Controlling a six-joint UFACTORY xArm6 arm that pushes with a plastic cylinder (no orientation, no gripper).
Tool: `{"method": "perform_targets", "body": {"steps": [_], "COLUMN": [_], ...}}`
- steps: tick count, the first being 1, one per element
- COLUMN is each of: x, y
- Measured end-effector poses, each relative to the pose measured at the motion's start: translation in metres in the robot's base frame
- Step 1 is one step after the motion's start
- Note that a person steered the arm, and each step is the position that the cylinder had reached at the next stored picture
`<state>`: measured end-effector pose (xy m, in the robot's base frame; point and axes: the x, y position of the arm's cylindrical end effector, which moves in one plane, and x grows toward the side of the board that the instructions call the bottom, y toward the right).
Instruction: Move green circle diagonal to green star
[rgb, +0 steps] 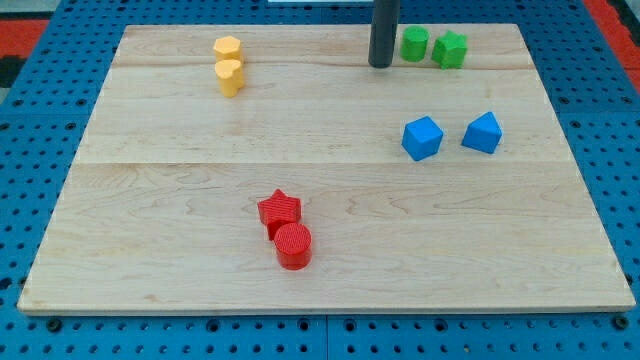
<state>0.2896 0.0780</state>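
My tip is the bottom of a straight dark rod. It rests on the wooden tabletop, just left of the round green circle near the view's top. The green star sits close on the circle's right. I have no hand. The ridged red star touches the red circle. Two blue blocks sit apart.

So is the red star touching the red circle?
Yes, the red star sits right against the red circle, with no gap showing.
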Motion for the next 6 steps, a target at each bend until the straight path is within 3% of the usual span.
{"method": "perform_targets", "body": {"steps": [1, 2, 3, 4, 6], "x": [0.027, 0.013, -0.036, -0.059, -0.053], "y": [0.032, 0.110, 0.179, 0.159, 0.029]}}
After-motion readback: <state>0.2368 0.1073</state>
